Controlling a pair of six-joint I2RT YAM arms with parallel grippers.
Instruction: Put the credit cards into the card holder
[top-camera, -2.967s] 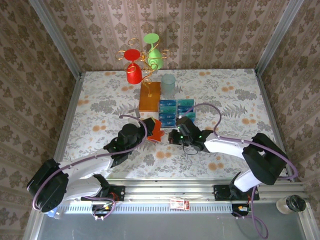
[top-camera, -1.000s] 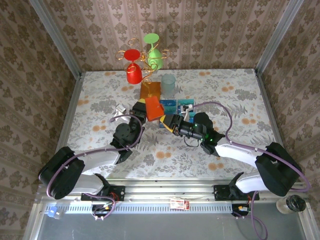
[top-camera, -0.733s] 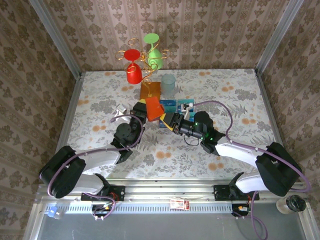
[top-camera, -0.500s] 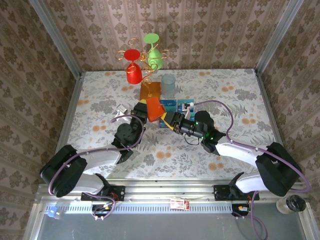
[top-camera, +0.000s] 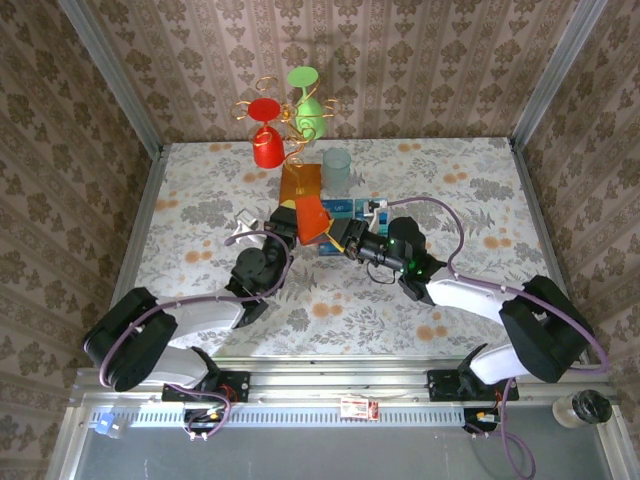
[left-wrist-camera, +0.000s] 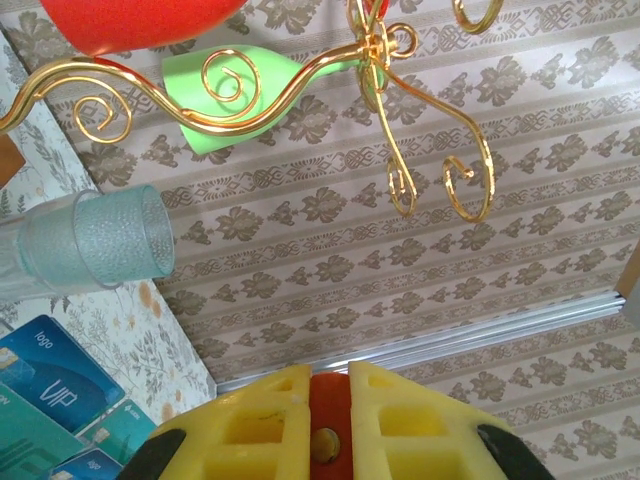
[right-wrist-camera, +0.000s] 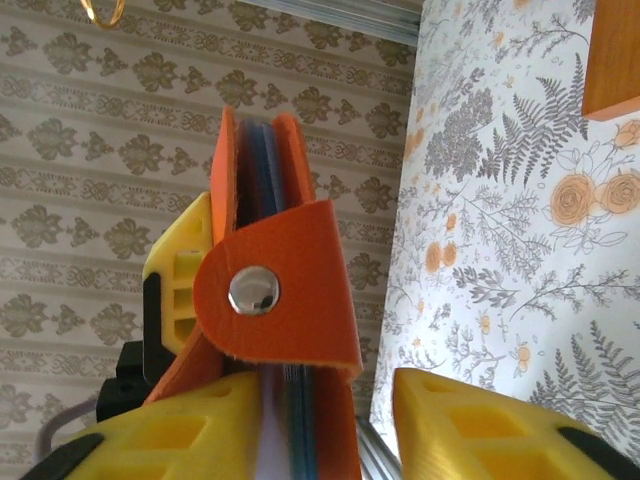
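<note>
My left gripper is shut on the orange card holder and holds it up above the table, with its yellow fingers pinching one edge. In the right wrist view the card holder has its snap flap folded over and blue credit cards stacked inside. My right gripper straddles its lower edge. One pad touches it and the other pad stands apart. More blue and teal credit cards lie flat on the table behind the right gripper.
A gold wire stand carries a red cup and a green cup at the back, on an orange-brown base. Beside it is a pale glass tumbler. The enclosure walls ring the table.
My right gripper's jaws have widened around the card holder and it has edged closer to it. The left gripper has kept its hold and lifted the holder higher.
</note>
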